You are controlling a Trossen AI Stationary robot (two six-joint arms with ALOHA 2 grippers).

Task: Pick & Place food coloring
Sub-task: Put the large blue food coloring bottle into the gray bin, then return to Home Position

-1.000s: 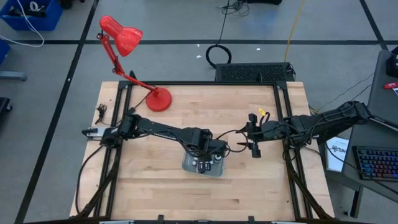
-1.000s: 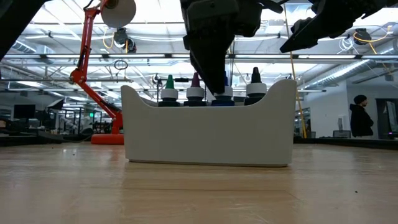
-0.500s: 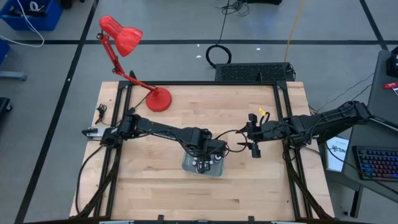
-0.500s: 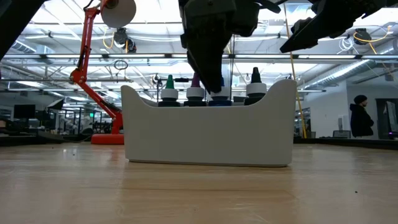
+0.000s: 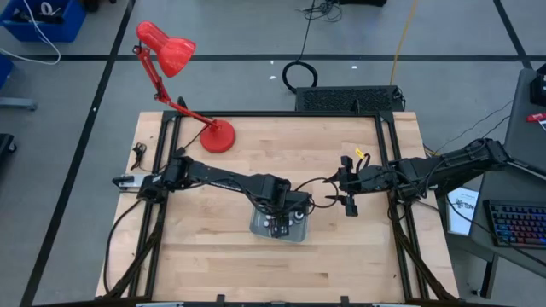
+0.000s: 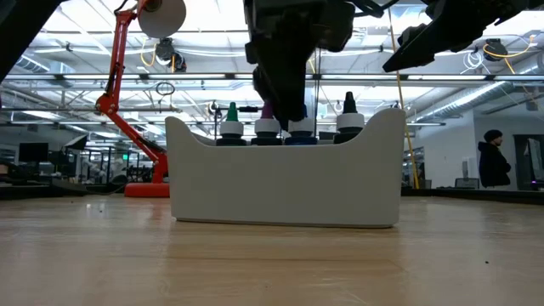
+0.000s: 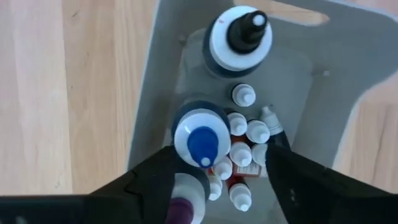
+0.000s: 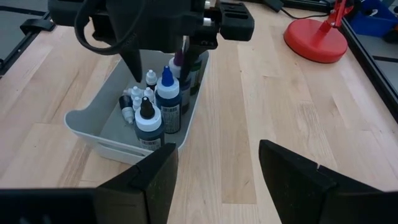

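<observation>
The pale grey tray sits on the wooden table a little toward the near edge and about midway between the left and right edges. All the food coloring bottles in view stand inside it. Four larger bottles line one long wall of the tray: a black-tipped bottle, a blue-tipped bottle, a purple-tipped bottle and a green-tipped bottle. A cluster of tiny white-capped vials fills the tray floor beside them.

The left gripper hangs directly over the tray, pointing down, its two dark fingers spread to either side of the blue-tipped bottle and the nearest vials. In the left wrist view the fingers stand apart with clear gaps to the bottles between them, so they grip nothing; the blue-tipped bottle stands upright on the tray floor.

The right gripper waits above the table to the right of the tray, well apart from it, toward the right edge. Its fingers are spread wide with only bare wood between them.

A red desk lamp stands on its round base near the far left corner of the table.
</observation>
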